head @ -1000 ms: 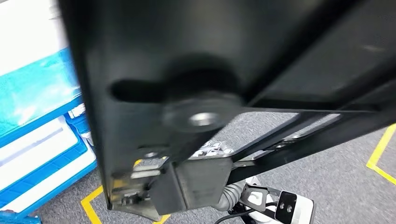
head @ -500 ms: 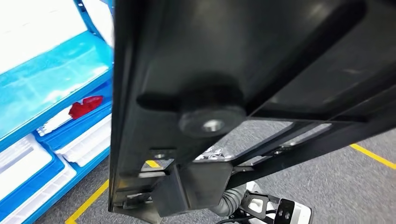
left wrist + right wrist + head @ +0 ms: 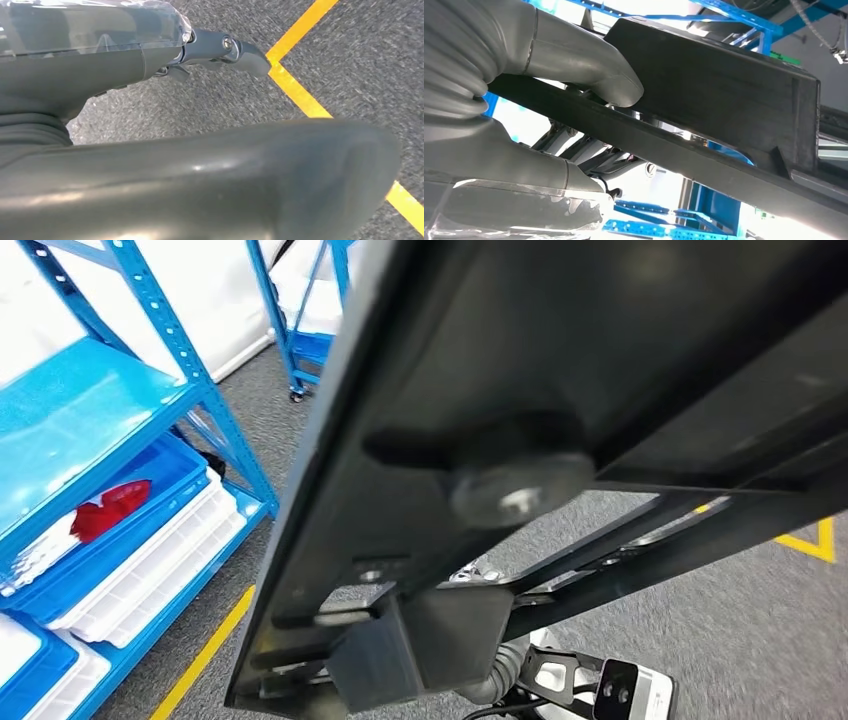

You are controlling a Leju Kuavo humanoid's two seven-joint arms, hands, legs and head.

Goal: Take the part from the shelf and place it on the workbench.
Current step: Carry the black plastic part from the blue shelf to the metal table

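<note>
On the far left of my head view, the blue shelf (image 3: 150,430) carries white trays (image 3: 150,575) and a red object (image 3: 105,510) at its lower level's edge. My left hand (image 3: 220,47) hangs over grey floor (image 3: 360,60) with yellow tape (image 3: 300,92); its fingers are loosely spread and hold nothing. The black part (image 3: 560,420) is raised close before the camera, above the floor. My right hand (image 3: 574,65) grips the part's bar, thumb pressed on top.
</note>
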